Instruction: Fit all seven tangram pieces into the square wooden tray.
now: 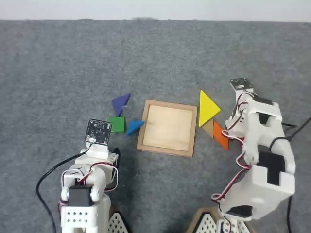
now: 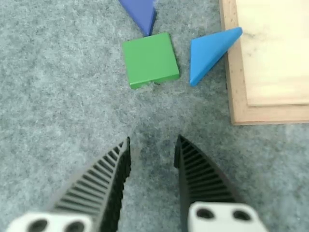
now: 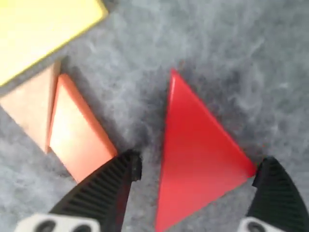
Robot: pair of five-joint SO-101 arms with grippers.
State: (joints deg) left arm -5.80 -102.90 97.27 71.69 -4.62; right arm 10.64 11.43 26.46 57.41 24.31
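Grey felt point(image 1: 58, 68) covers the desk point(image 1: 272, 58), and a pale wall point(image 1: 155, 8) runs along its far edge. Print on the black board point(image 1: 99, 131) atop the left wrist is too small to read.

At the left, the left pincer point(image 2: 153, 142) hangs spread over bare felt, near the green square point(image 2: 149, 59) and not touching it. A navy triangle point(image 2: 141, 13) lies just beyond the square, and a blue triangle point(image 2: 208, 54) sits beside it with its tip at the left rim of the tray point(image 1: 141, 132).

All 7 pieces lie outside the tray, on the felt. To its right is the yellow triangle point(image 1: 208, 108), its edge close along the rim. A tan triangle point(image 1: 208, 127) lies at the yellow one's near side, with an orange piece point(image 1: 220, 137) against it.

Farthest right, the right pincer point(image 3: 198, 166) is spread wide with 1 finger on each side of the red triangle point(image 3: 193, 140), which lies flat near the orange piece.
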